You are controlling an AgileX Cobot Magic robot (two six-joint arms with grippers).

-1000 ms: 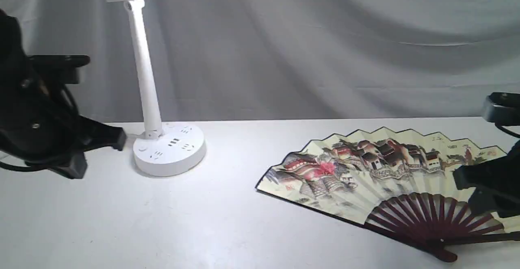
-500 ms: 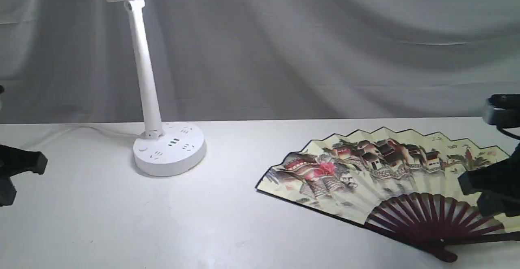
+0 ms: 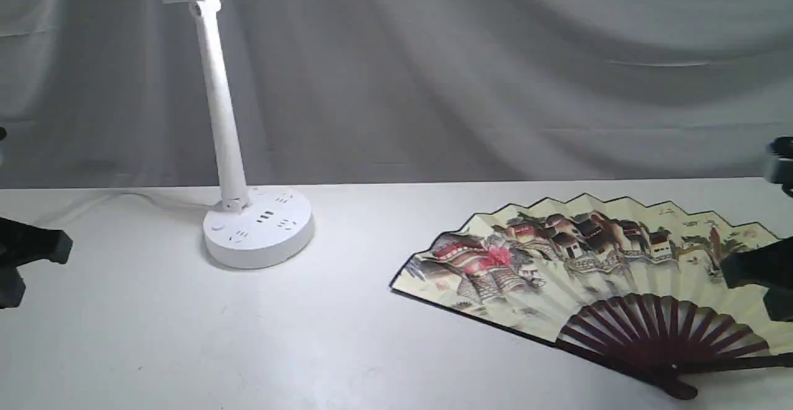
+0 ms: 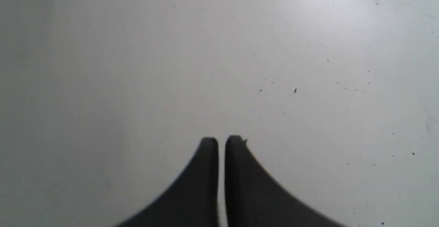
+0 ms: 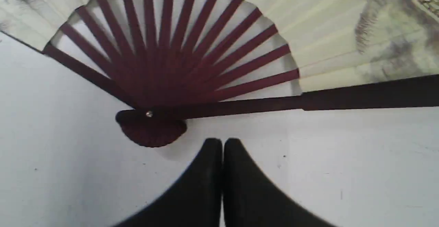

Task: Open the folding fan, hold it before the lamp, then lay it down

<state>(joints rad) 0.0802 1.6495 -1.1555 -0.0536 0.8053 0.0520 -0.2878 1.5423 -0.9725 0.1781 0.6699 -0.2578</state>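
The folding fan (image 3: 582,261) lies spread flat on the white table (image 3: 322,335) at the exterior frame's lower right, well apart from the desk lamp (image 3: 226,137) at upper left. The laying-down step looks done, and only parking the arms seems left. The right gripper (image 5: 222,140), near the fan's pivot, has its jaws pressed together, empty; the left gripper (image 4: 221,139) is likewise closed and holds nothing

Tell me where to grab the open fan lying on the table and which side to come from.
Probably the guard stick just out from the rivet of the folding fan: bare wood along the fan's straight edge, while the pleated paper lies flat. Bring the right tool, currently shut, in from that edge.
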